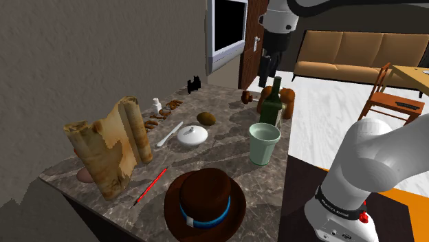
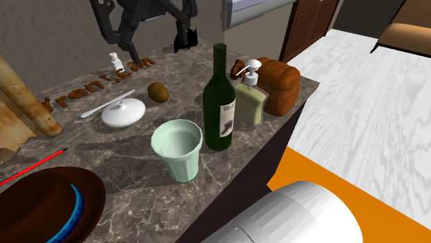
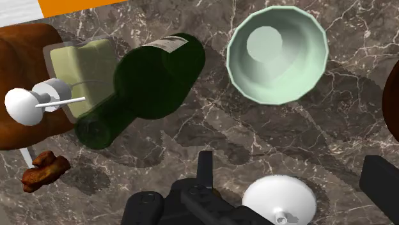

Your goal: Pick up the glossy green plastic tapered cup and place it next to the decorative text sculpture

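Wrist view, inside of cup (image 3: 277, 54), second exterior view, text sculpture (image 2: 97, 85) (brown)

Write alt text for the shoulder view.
A pale green cup stands upright near the edge of a dark marbled table, beside a dark green bottle; the black gripper hangs above the table, holding nothing. A brown hat with a blue band lies nearest the camera.
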`<state>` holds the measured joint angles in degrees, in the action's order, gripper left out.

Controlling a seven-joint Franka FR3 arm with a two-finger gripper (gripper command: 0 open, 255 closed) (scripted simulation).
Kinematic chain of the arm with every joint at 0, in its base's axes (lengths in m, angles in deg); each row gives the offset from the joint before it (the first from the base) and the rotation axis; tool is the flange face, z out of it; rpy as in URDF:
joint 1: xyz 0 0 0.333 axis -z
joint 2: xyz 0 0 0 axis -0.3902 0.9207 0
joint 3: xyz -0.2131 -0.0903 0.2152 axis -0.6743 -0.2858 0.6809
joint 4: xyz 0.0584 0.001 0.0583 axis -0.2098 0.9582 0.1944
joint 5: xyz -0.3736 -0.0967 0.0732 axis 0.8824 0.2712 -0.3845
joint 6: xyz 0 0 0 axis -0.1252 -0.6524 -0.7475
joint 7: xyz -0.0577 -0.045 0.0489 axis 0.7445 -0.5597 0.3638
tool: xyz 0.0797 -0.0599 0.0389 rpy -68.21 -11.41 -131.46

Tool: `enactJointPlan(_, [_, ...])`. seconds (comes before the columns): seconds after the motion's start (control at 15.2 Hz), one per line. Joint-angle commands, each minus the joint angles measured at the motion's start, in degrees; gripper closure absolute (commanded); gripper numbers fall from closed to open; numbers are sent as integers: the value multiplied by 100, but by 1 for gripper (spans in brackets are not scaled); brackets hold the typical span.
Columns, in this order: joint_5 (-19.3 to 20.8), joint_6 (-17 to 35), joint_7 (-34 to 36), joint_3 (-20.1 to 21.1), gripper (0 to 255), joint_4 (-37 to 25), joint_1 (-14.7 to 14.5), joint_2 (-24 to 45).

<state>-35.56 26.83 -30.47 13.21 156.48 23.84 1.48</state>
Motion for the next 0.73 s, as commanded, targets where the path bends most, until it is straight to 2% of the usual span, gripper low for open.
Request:
enactJointPlan(0.0, [0,0,0,0,0,0,0,0])
enactJointPlan(0.66, [-334,1162,-1115,-1435,0,1561,74,33])
